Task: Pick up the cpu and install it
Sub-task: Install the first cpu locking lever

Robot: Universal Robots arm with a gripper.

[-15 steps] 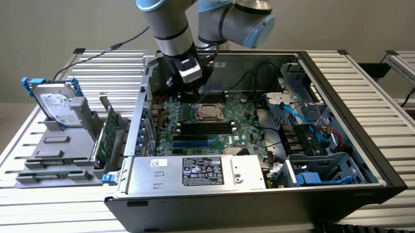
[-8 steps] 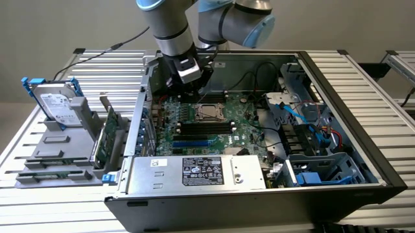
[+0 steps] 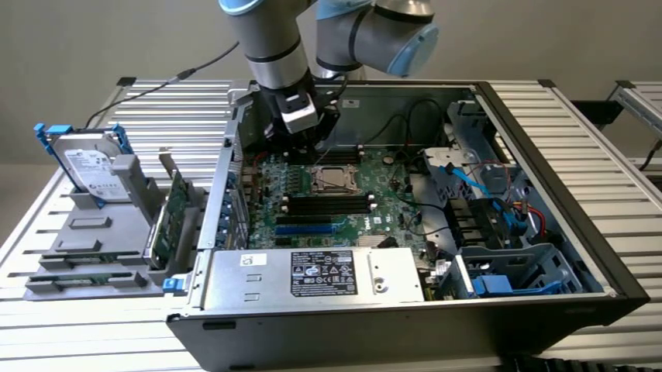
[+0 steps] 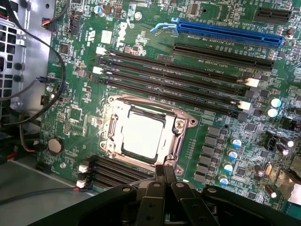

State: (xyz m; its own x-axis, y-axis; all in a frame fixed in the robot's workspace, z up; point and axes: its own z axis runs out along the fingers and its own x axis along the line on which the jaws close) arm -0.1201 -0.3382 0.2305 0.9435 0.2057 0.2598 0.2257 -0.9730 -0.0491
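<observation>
The cpu (image 4: 142, 135) is a flat square chip with a bright silver top, lying inside the metal socket frame (image 4: 180, 128) on the green motherboard (image 4: 207, 108). In the exterior view the cpu (image 3: 334, 179) sits mid-board inside the open computer case (image 3: 579, 232). My gripper (image 4: 164, 173) hovers beside the socket's edge, its two dark fingers pressed together with nothing between them. Seen from the exterior view, the gripper (image 3: 308, 144) hangs just behind the socket, a little above the board.
Black memory slots (image 4: 188, 75) and a blue slot (image 4: 230, 33) run beside the socket. Cables (image 4: 42, 84) hang along the case wall. Outside the case, at the exterior view's left, a hard drive (image 3: 91, 167) and a green card (image 3: 176, 203) stand in a grey holder.
</observation>
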